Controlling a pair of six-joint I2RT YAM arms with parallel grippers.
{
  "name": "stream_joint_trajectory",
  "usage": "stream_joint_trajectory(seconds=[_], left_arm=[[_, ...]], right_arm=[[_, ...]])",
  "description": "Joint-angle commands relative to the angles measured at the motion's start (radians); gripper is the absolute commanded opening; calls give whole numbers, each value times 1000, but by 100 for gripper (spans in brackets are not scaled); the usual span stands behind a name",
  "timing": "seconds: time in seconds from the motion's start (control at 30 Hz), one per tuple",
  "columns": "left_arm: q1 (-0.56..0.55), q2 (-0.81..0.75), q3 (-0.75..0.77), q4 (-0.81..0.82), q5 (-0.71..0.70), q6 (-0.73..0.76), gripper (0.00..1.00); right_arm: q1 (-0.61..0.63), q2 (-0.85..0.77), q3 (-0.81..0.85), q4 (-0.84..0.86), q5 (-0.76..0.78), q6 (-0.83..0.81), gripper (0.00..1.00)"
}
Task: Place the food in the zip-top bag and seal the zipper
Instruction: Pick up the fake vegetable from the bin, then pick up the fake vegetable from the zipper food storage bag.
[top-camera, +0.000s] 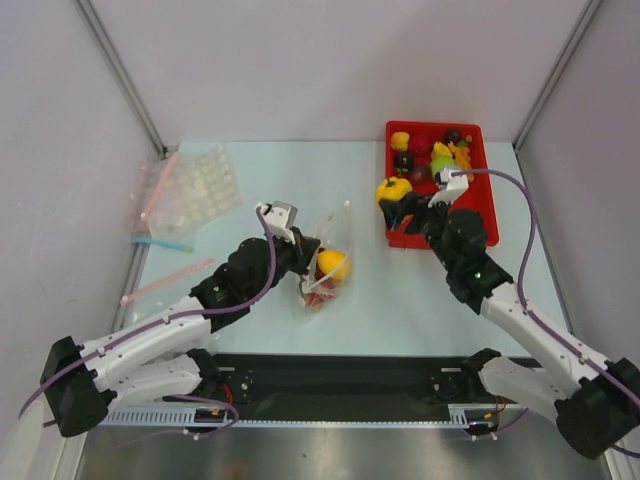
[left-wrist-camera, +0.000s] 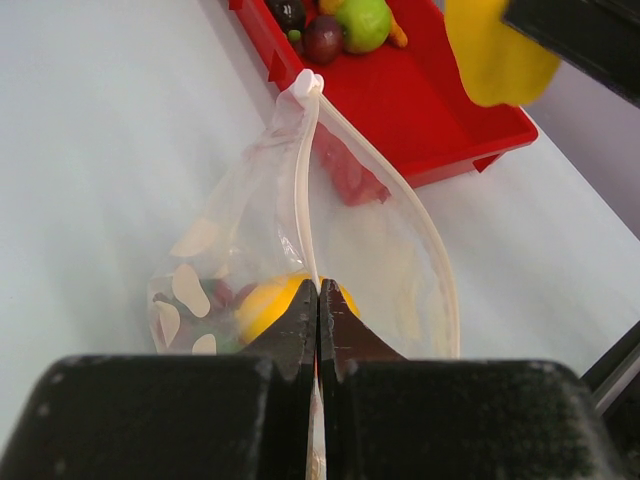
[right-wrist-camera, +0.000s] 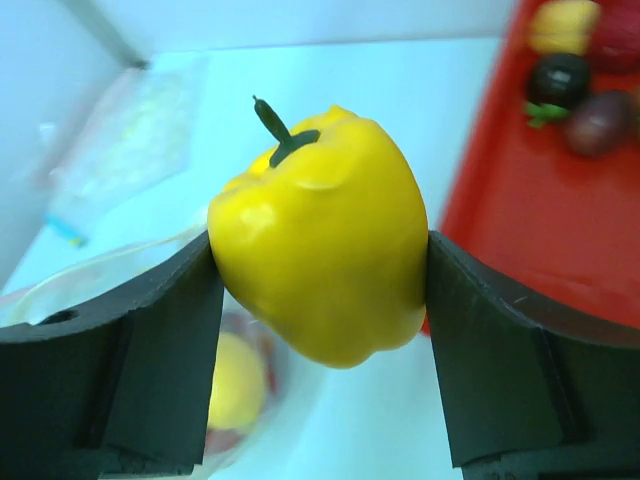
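Note:
The zip-top bag (top-camera: 330, 255) lies mid-table with its mouth held open; a yellow piece (left-wrist-camera: 262, 306) and small red pieces of food sit inside. My left gripper (left-wrist-camera: 319, 292) is shut on the bag's whitish zipper (left-wrist-camera: 304, 190) rim. My right gripper (right-wrist-camera: 320, 250) is shut on a yellow pepper (right-wrist-camera: 322, 262), which it holds above the table between the red tray (top-camera: 478, 205) and the bag. More food (top-camera: 440, 150), green, dark purple, orange and yellow, lies in the tray.
A pile of clear bags and a white dimpled sheet (top-camera: 190, 185) lies at the back left. A blue strip (top-camera: 160, 243) and a pink strip (top-camera: 165, 281) edge the clear bags near the left wall. Metal frame posts rise at both back corners.

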Motion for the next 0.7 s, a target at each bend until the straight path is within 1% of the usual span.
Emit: stream_joint_trajectory(seconds=[0.0, 0.03, 0.07, 0.1, 0.13, 0.17, 0.2, 0.3, 0.4, 0.47, 0.6, 0.67], left_arm=[[-4, -19, 20, 18, 2, -3, 0], [-4, -20, 21, 18, 2, -3, 0], [-4, -21, 21, 18, 3, 0, 0], [-2, -20, 21, 19, 3, 0, 0], [-4, -20, 21, 21, 6, 2, 0], [-4, -18, 21, 21, 8, 3, 0], [-4, -18, 21, 22, 12, 6, 0], [-4, -18, 21, 41, 55, 19, 0], [-4, -18, 18, 70, 130, 34, 0], [-4, -15, 13, 94, 185, 42, 0], [-4, -4, 17, 122, 282, 45, 0], [-5, 3, 18, 131, 302, 43, 0]], right_arm=[[100, -124, -84, 99, -43, 8, 45], [143, -153, -107, 118, -47, -9, 45], [155, -181, -163, 148, -78, -31, 44], [166, -237, -190, 215, -96, -34, 44], [177, -256, -210, 248, -115, -31, 43], [180, -276, -237, 277, -180, -31, 43], [181, -294, -247, 321, -210, -34, 43], [186, -298, -258, 375, -316, -46, 43], [189, -272, -247, 417, -428, -42, 43], [194, -259, -250, 435, -461, -31, 43], [198, -247, -262, 478, -451, -26, 43], [200, -232, -268, 491, -445, -20, 43]])
